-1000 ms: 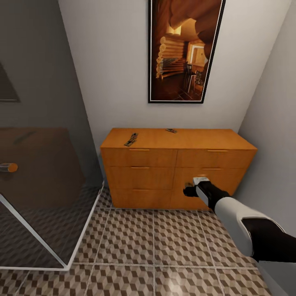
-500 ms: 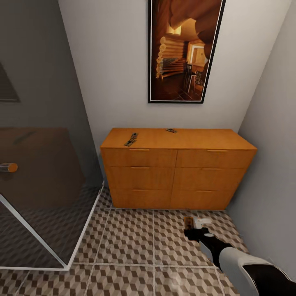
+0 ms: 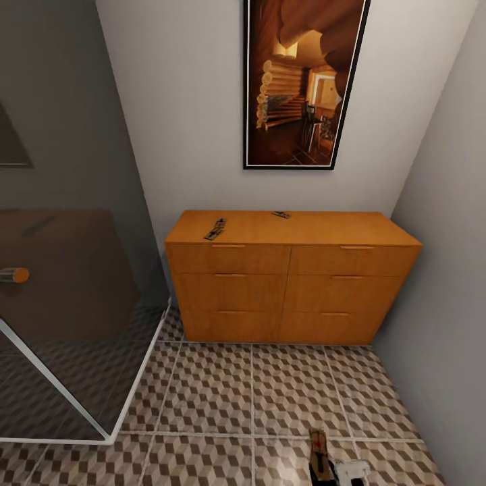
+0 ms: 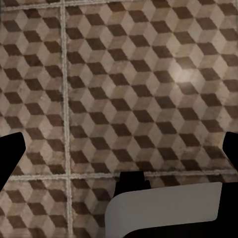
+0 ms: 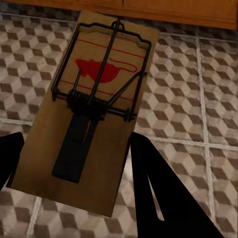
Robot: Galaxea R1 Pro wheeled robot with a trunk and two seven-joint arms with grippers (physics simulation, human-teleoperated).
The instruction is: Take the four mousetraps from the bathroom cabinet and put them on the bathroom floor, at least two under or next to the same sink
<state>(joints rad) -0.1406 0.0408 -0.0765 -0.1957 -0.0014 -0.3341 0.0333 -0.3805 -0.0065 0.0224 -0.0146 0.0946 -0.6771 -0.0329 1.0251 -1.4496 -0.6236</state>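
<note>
Head view: my right gripper (image 3: 322, 466) has dropped from the cabinet front to the near edge, low over the floor.

Its dark fingers (image 5: 163, 193) are closed on a flat brown wooden mousetrap with black wire parts (image 5: 91, 106), held above the cube-patterned brown-and-beige tiled floor (image 3: 223, 385). Three more mousetraps (image 3: 215, 229) lie on the orange-brown wooden drawer cabinet (image 3: 290, 283). My left gripper (image 4: 119, 148) is open and empty.

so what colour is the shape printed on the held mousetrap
Red, on the brown board of the mousetrap under its dark metal wire; the right wrist view shows it best.
</note>
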